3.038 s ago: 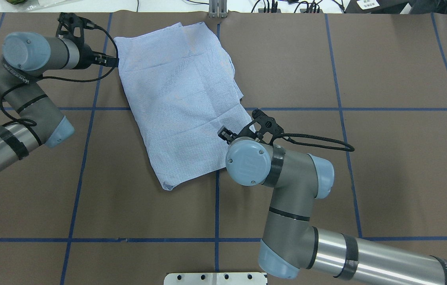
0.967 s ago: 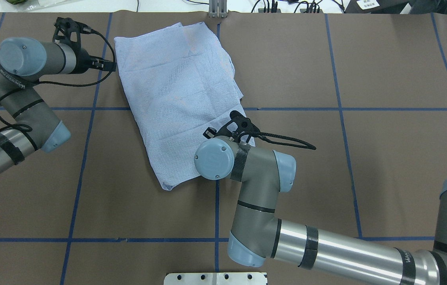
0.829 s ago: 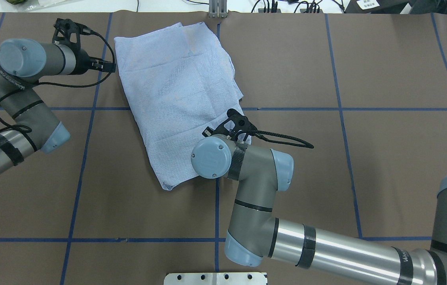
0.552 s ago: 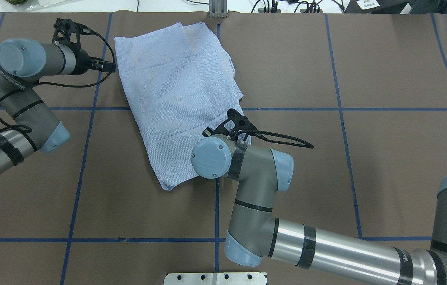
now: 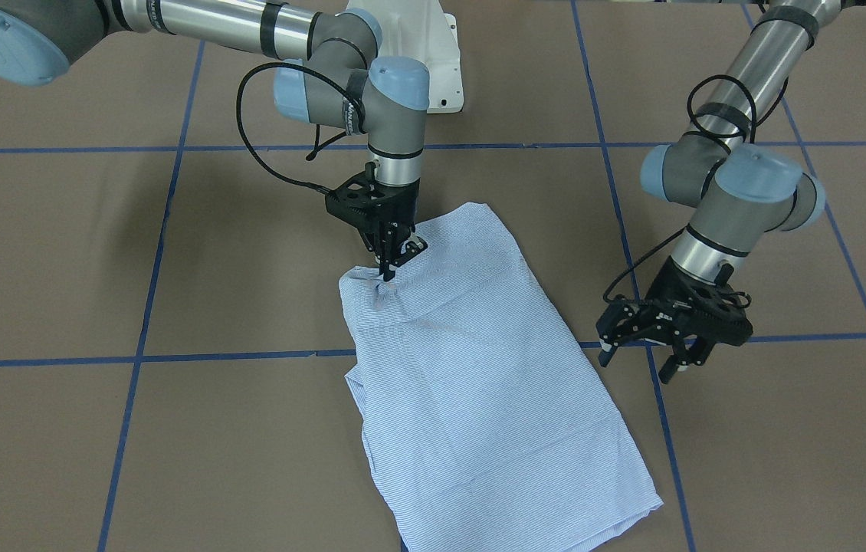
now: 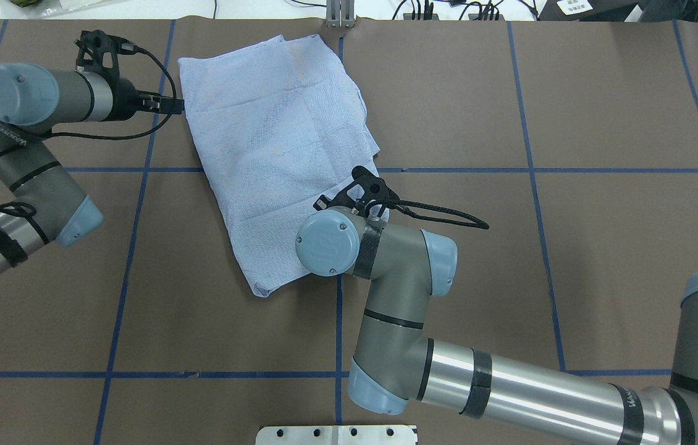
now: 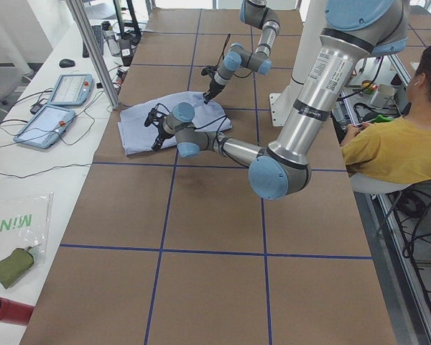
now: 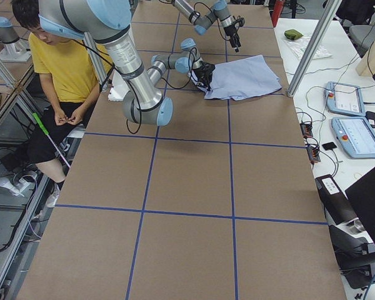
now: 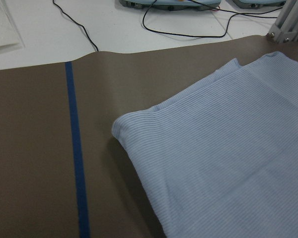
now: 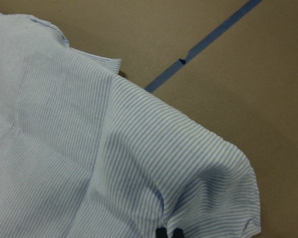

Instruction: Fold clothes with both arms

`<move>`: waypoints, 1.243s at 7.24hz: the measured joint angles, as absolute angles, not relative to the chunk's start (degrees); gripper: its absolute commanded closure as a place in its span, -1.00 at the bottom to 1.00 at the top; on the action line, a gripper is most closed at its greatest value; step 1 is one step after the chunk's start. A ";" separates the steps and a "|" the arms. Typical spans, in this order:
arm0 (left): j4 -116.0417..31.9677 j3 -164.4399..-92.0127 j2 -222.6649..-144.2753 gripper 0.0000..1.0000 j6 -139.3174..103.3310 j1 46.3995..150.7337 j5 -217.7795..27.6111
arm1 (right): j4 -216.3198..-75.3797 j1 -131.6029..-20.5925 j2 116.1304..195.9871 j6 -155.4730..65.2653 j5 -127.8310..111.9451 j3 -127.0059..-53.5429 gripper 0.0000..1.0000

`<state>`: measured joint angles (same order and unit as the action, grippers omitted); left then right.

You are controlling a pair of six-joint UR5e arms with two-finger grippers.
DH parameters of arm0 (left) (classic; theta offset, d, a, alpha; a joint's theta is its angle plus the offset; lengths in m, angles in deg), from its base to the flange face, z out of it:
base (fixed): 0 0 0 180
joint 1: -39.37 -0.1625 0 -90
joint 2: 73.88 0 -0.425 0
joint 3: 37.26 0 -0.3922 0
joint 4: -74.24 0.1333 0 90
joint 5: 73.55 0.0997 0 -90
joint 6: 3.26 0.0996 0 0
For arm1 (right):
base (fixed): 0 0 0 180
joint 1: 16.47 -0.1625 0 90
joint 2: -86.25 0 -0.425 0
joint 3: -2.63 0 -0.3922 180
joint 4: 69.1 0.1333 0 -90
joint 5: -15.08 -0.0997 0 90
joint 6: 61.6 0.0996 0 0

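The clothes are one light blue striped shirt [image 5: 479, 383] [image 6: 275, 136], folded into a rough rectangle on the brown table. My right gripper [image 5: 387, 268] points down at a slant at the shirt's edge nearest the robot. It is shut on a pinch of fabric there. In the right wrist view the cloth [image 10: 89, 148] bunches up into the fingertips [image 10: 162, 233]. My left gripper [image 5: 636, 362] [image 6: 177, 105] hangs open just off the shirt's side edge, apart from the cloth. The left wrist view shows the shirt's corner [image 9: 228, 158] but no fingers.
Blue tape lines grid the brown table cover [image 6: 509, 278]. A white base plate [image 6: 336, 434] sits at the near edge and an aluminium post [image 6: 340, 15] at the far edge. Control tablets [image 7: 57, 100] lie beyond the table. A seated person [image 7: 395, 144] is beside the robot.
Over three seconds my right arm swung left, onto the shirt's near edge, and has barely moved since. My left arm drew its elbow back; its gripper stays beside the shirt's edge.
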<state>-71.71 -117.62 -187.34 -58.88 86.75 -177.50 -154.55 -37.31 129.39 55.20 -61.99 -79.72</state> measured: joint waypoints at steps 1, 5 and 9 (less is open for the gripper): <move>-71.64 -124.00 -183.79 -1.00 -63.68 82.76 -177.88 | -154.52 -37.33 129.39 55.22 -61.95 -79.82 1.00; -69.79 -135.05 -176.96 -0.56 -85.72 65.72 -164.63 | -154.23 -37.35 129.59 55.23 -61.91 -79.98 1.00; -64.73 -135.34 -178.88 -0.55 -93.83 60.87 -161.77 | -154.14 -37.38 129.66 55.23 -61.56 -80.06 1.00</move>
